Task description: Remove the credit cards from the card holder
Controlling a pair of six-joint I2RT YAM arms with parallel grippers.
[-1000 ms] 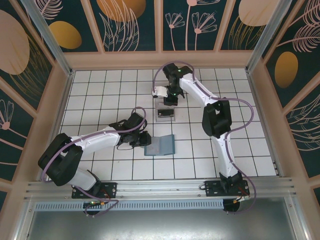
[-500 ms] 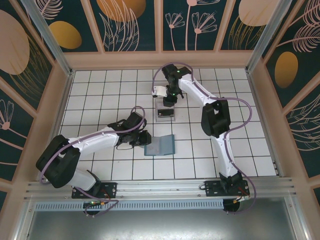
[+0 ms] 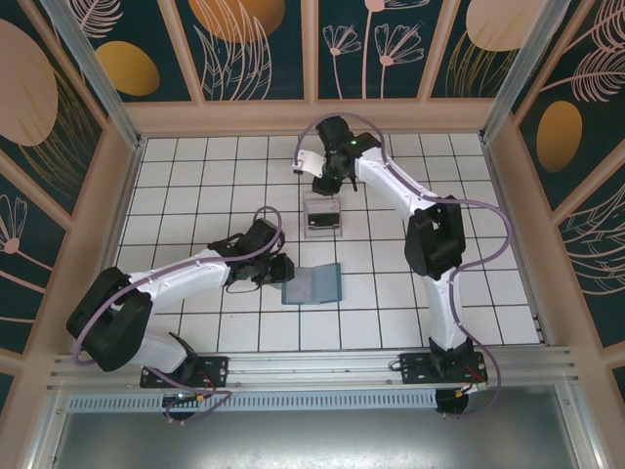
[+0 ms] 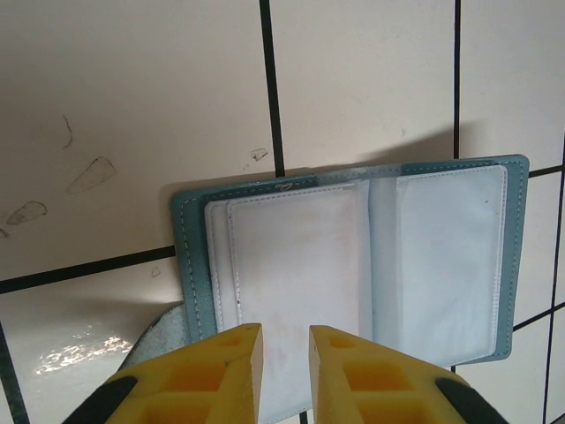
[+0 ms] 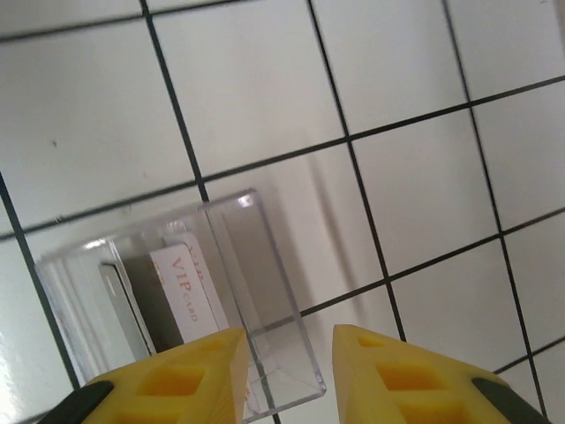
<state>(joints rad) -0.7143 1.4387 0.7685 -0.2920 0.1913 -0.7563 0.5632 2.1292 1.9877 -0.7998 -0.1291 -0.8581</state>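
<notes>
Down at the left gripper (image 4: 284, 340), the yellow fingers are standing a narrow gap apart over the near edge of the card holder (image 4: 441, 256). I cannot tell whether they are nipping it. The card holder is lying open and flat on the white tiled table (image 4: 371, 79), its two clear sleeve pages facing up inside the teal border.

Farther back, the right gripper (image 5: 290, 344) is hovering with its fingers apart and nothing between them, just above a clear plastic box (image 5: 256, 265). The credit cards (image 5: 181, 287) are sitting inside that box, a whitish one lettered VIP CARD beside a darker one. In the top view the box is sitting one tile behind the card holder, apart from it.
</notes>
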